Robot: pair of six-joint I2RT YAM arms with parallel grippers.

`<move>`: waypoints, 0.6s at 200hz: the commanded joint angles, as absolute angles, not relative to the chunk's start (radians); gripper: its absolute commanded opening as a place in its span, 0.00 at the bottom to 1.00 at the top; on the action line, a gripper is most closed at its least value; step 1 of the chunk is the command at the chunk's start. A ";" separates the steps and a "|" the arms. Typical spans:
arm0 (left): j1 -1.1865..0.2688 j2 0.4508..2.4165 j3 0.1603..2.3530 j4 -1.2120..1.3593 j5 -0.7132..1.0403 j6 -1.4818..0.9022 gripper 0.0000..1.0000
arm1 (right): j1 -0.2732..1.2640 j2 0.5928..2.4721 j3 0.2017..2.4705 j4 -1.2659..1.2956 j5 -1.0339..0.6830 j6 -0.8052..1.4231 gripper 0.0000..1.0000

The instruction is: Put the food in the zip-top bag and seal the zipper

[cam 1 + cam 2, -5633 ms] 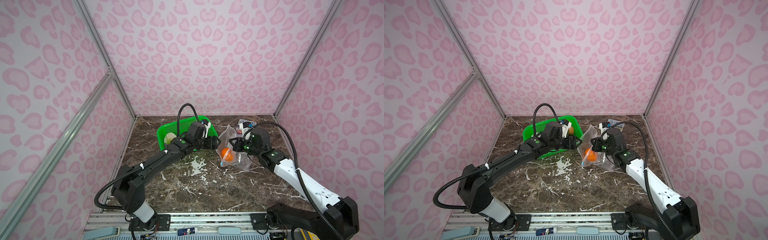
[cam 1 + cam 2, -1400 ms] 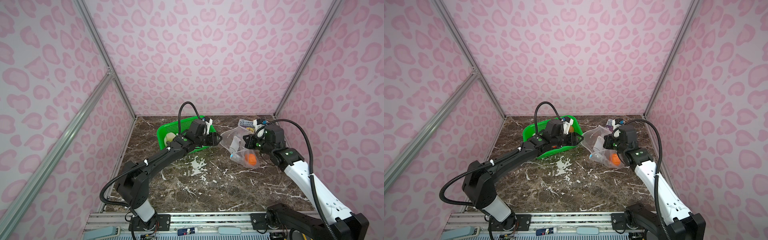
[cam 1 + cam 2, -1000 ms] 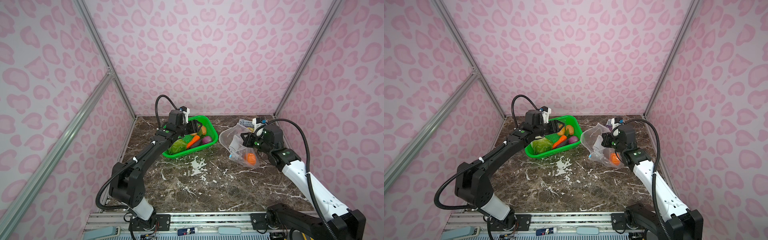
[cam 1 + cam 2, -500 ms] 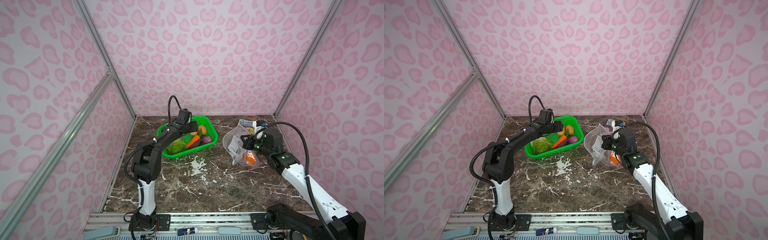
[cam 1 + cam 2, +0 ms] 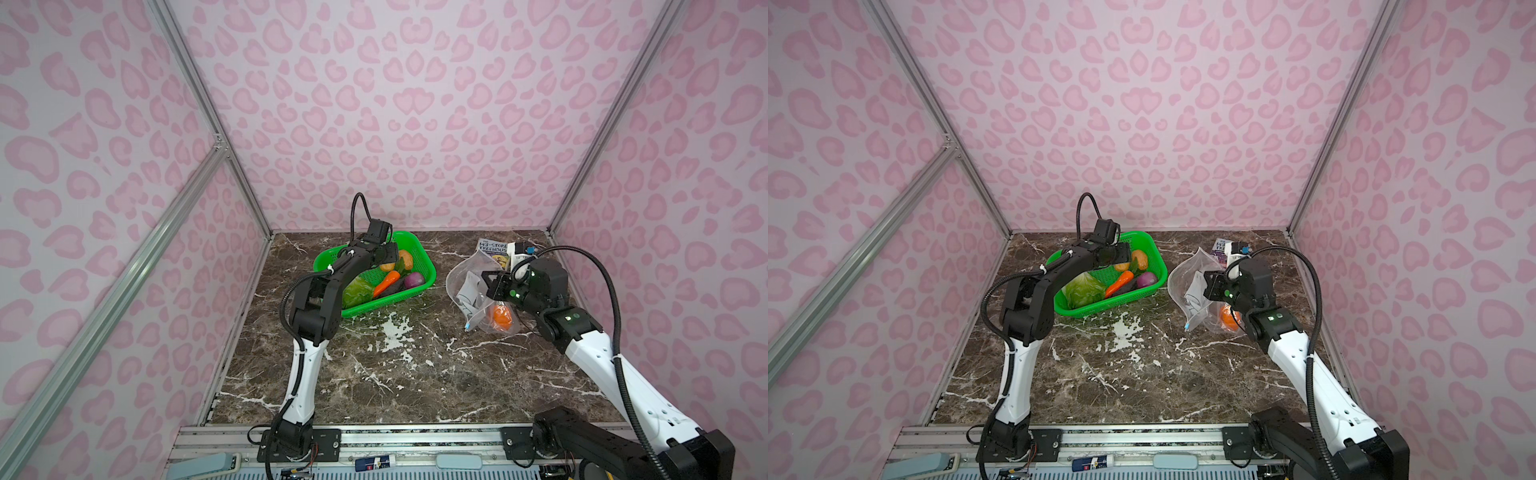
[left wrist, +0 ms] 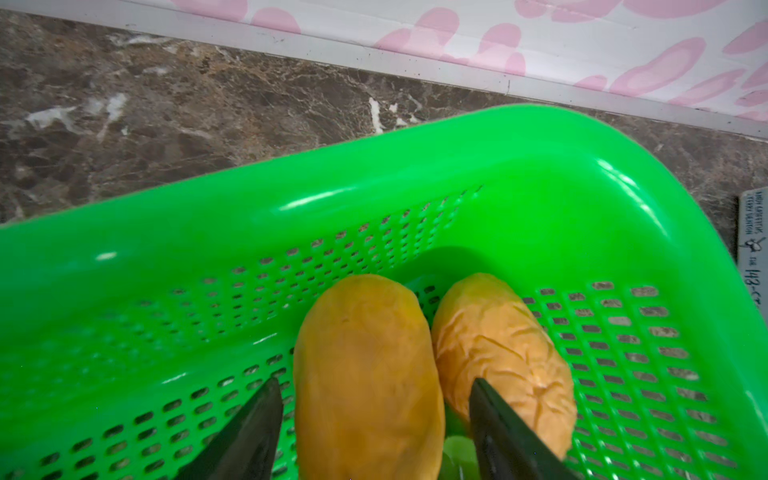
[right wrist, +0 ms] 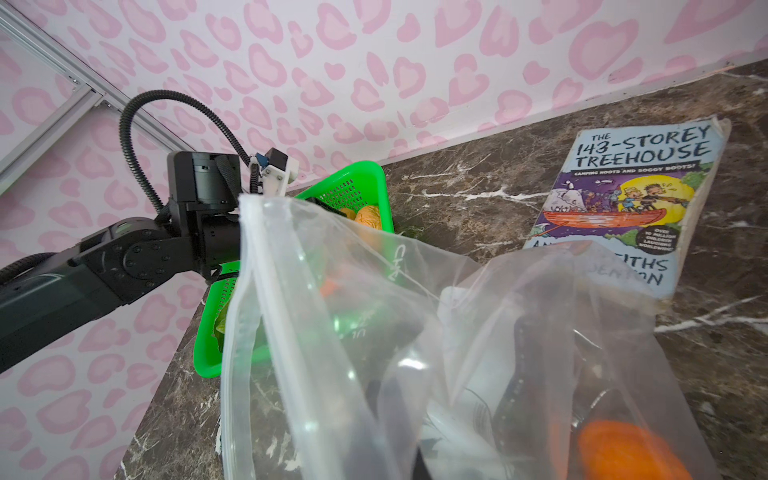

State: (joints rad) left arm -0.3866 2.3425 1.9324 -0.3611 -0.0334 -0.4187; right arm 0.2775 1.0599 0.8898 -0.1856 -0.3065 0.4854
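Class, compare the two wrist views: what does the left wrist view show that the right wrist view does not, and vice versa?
Left wrist only: the open left pincer astride one potato. Right wrist only: the bag, the pumpkin inside it, the left arm. Both: the potatoes, the basket, the book, the table.

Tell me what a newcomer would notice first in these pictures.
The bright green basket of toy vegetables at the back left of the table stands out, with the left gripper open astride a potato. To its right, the right gripper holds up a clear bag with an orange pumpkin inside, near a book.
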 commanded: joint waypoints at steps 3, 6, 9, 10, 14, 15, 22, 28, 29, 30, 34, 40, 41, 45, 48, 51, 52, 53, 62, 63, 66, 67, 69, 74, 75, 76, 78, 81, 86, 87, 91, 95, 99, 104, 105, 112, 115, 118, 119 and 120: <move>-0.385 2.388 1.978 -0.408 -0.041 -0.413 0.73 | 0.278 1.050 0.889 -0.182 -0.306 0.488 0.00; -0.385 2.392 1.979 -0.409 -0.041 -0.413 0.73 | 0.278 1.049 0.890 -0.184 -0.305 0.488 0.00; -0.385 2.396 1.980 -0.411 -0.042 -0.413 0.73 | 0.278 1.048 0.890 -0.184 -0.305 0.489 0.00; -0.385 2.397 1.981 -0.412 -0.042 -0.413 0.73 | 0.279 1.048 0.889 -0.184 -0.304 0.488 0.00; -0.385 2.403 1.982 -0.414 -0.043 -0.413 0.73 | 0.279 1.046 0.888 -0.186 -0.304 0.488 0.00; -0.385 2.404 1.983 -0.414 -0.043 -0.413 0.73 | 0.279 1.046 0.888 -0.186 -0.305 0.489 0.00; -0.385 2.411 1.983 -0.418 -0.043 -0.414 0.73 | 0.278 1.043 0.888 -0.187 -0.302 0.488 0.00; -0.385 2.416 1.983 -0.421 -0.046 -0.415 0.73 | 0.278 1.042 0.889 -0.189 -0.302 0.488 0.00; -0.385 2.417 1.983 -0.421 -0.046 -0.415 0.73 | 0.278 1.041 0.888 -0.189 -0.301 0.488 0.00; -0.385 2.418 1.983 -0.422 -0.045 -0.416 0.72 | 0.279 1.040 0.889 -0.189 -0.302 0.489 0.00; -0.385 2.420 1.983 -0.425 -0.047 -0.417 0.72 | 0.279 1.039 0.891 -0.190 -0.301 0.489 0.00; -0.385 2.423 1.982 -0.428 -0.048 -0.417 0.72 | 0.278 1.037 0.890 -0.192 -0.300 0.488 0.00; -0.385 2.423 1.982 -0.428 -0.048 -0.417 0.72 | 0.279 1.037 0.891 -0.192 -0.300 0.489 0.00; -0.385 2.425 1.981 -0.429 -0.048 -0.417 0.71 | 0.279 1.036 0.892 -0.193 -0.299 0.488 0.00; -0.385 2.426 1.980 -0.429 -0.048 -0.417 0.70 | 0.279 1.035 0.892 -0.194 -0.300 0.489 0.00; -0.385 2.427 1.980 -0.431 -0.048 -0.417 0.68 | 0.278 1.034 0.894 -0.195 -0.299 0.488 0.00; -0.385 2.427 1.980 -0.431 -0.047 -0.417 0.68 | 0.279 1.035 0.894 -0.195 -0.300 0.488 0.00; -0.385 2.426 1.980 -0.431 -0.047 -0.417 0.67 | 0.279 1.035 0.894 -0.195 -0.300 0.488 0.00; -0.385 2.422 1.977 -0.429 -0.046 -0.418 0.61 | 0.278 1.034 0.895 -0.197 -0.299 0.487 0.00; -0.385 2.421 1.976 -0.429 -0.046 -0.417 0.61 | 0.278 1.034 0.896 -0.197 -0.299 0.487 0.00; -0.384 2.418 1.975 -0.430 -0.048 -0.417 0.58 | 0.278 1.034 0.896 -0.198 -0.299 0.487 0.00; -0.385 2.418 1.974 -0.430 -0.048 -0.417 0.58 | 0.278 1.034 0.896 -0.198 -0.299 0.486 0.00; -0.385 2.416 1.973 -0.428 -0.048 -0.417 0.56 | 0.279 1.034 0.896 -0.199 -0.299 0.487 0.00; -0.386 2.408 1.967 -0.425 -0.049 -0.417 0.53 | 0.279 1.035 0.896 -0.199 -0.299 0.488 0.00; -0.385 2.408 1.966 -0.424 -0.049 -0.417 0.52 | 0.279 1.035 0.897 -0.199 -0.299 0.488 0.00; -0.385 2.405 1.965 -0.424 -0.049 -0.417 0.52 | 0.279 1.035 0.898 -0.199 -0.300 0.488 0.00; -0.385 2.401 1.961 -0.422 -0.049 -0.417 0.51 | 0.279 1.035 0.897 -0.199 -0.300 0.489 0.00; -0.384 2.396 1.956 -0.417 -0.049 -0.417 0.50 | 0.278 1.035 0.897 -0.199 -0.301 0.489 0.00; -0.384 2.381 1.945 -0.411 -0.050 -0.417 0.49 | 0.279 1.037 0.897 -0.199 -0.301 0.488 0.00; -0.385 2.378 1.943 -0.410 -0.049 -0.417 0.49 | 0.279 1.037 0.897 -0.198 -0.301 0.488 0.00; -0.385 2.365 1.933 -0.404 -0.051 -0.418 0.48 | 0.278 1.038 0.897 -0.198 -0.301 0.489 0.00; -0.385 2.353 1.922 -0.399 -0.051 -0.418 0.48 | 0.278 1.038 0.897 -0.196 -0.302 0.490 0.00; -0.385 2.340 1.912 -0.394 -0.052 -0.416 0.48 | 0.279 1.041 0.895 -0.195 -0.302 0.492 0.00; -0.384 2.323 1.900 -0.390 -0.053 -0.413 0.48 | 0.279 1.043 0.894 -0.191 -0.302 0.494 0.00; -0.385 2.319 1.897 -0.390 -0.053 -0.414 0.48 | 0.280 1.043 0.894 -0.190 -0.303 0.494 0.00; -0.385 2.293 1.881 -0.387 -0.052 -0.410 0.47 | 0.280 1.048 0.892 -0.185 -0.304 0.496 0.00; -0.385 2.283 1.871 -0.385 -0.052 -0.409 0.47 | 0.280 1.050 0.890 -0.182 -0.304 0.498 0.00; -0.385 2.269 1.862 -0.383 -0.052 -0.408 0.47 | 0.281 1.053 0.888 -0.178 -0.304 0.500 0.00; -0.385 2.264 1.858 -0.382 -0.051 -0.407 0.47 | 0.280 1.053 0.888 -0.176 -0.305 0.501 0.00; -0.385 2.260 1.855 -0.381 -0.051 -0.407 0.47 | 0.280 1.054 0.887 -0.176 -0.305 0.502 0.00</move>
State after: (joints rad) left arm -0.3874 2.3634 1.8988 -0.3977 -0.0418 -0.4187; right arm 0.2779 1.0412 0.8936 -0.2028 -0.3035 0.4881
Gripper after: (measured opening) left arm 0.491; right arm 0.055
